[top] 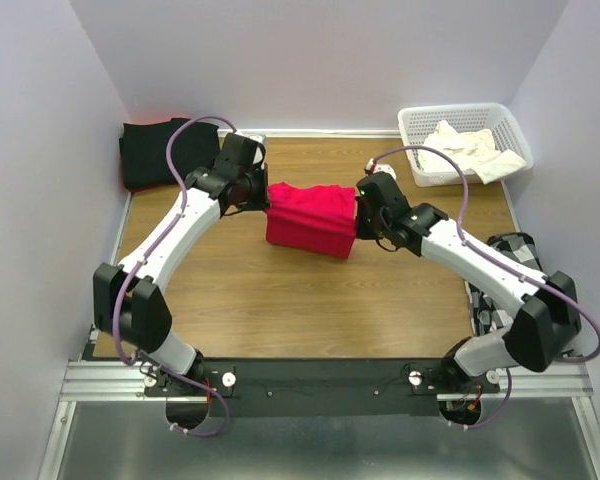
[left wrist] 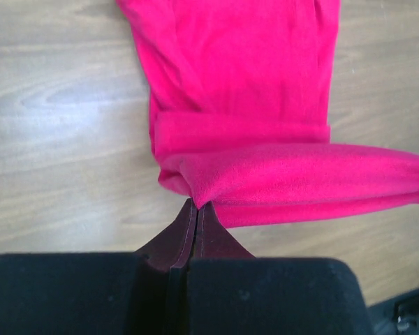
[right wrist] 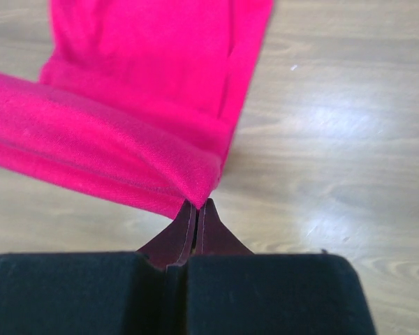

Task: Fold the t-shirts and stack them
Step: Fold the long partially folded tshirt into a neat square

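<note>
My left gripper (left wrist: 195, 209) has its dark fingers pinched tight on one corner of the bright crimson-red fabric t-shirt (left wrist: 244, 105). My right gripper (right wrist: 197, 208) is clamped the same way on the opposite corner. The held edge runs straight between the two hands, and the rest drapes ahead of the fingertips onto the wooden tabletop (left wrist: 63, 105). Neither arm is nearer, so I judge the next fold needs both moving together.
</note>
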You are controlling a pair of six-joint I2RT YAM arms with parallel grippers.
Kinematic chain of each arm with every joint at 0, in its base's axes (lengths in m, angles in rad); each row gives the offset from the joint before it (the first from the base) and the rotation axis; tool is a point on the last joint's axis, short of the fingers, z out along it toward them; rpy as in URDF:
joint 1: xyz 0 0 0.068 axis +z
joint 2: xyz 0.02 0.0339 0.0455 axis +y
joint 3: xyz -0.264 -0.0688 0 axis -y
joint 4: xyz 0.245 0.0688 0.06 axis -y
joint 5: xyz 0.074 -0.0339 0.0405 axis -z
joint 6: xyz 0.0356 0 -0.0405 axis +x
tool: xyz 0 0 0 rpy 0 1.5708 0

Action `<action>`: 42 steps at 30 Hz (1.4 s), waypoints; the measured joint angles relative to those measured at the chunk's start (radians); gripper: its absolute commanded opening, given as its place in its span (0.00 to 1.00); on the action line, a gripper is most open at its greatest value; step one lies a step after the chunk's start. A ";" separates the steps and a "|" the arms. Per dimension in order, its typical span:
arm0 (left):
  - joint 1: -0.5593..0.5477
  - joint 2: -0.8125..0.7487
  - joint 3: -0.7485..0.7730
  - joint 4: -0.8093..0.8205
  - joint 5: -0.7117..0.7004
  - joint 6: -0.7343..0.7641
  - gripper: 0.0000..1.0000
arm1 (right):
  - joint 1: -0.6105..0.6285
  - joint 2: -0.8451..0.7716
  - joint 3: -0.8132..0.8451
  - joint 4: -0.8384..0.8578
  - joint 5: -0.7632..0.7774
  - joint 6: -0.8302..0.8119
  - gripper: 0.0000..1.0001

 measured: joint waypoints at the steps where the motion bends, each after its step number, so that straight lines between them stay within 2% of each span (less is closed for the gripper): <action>1: 0.000 0.016 0.014 0.001 -0.006 -0.001 0.00 | -0.004 0.017 0.007 0.005 0.011 -0.008 0.01; 15: 0.001 0.323 0.198 0.034 -0.045 0.004 0.00 | -0.111 0.336 0.180 0.097 0.091 -0.113 0.01; 23: 0.002 0.505 0.416 0.022 -0.069 0.014 0.00 | -0.174 0.474 0.294 0.124 0.094 -0.151 0.01; 29: 0.008 0.592 0.542 0.005 -0.097 0.018 0.00 | -0.208 0.584 0.423 0.140 0.089 -0.182 0.01; 39: 0.040 0.663 0.593 -0.026 -0.128 0.017 0.00 | -0.210 0.763 0.595 0.146 0.039 -0.229 0.01; 40: 0.043 0.674 0.603 -0.028 -0.128 0.017 0.00 | -0.210 0.769 0.602 0.145 0.037 -0.230 0.02; 41: 0.048 0.687 0.610 -0.027 -0.128 0.017 0.00 | -0.210 0.786 0.618 0.145 0.034 -0.234 0.11; 42: 0.051 0.695 0.614 -0.026 -0.129 0.017 0.01 | -0.210 0.798 0.634 0.144 0.032 -0.237 0.15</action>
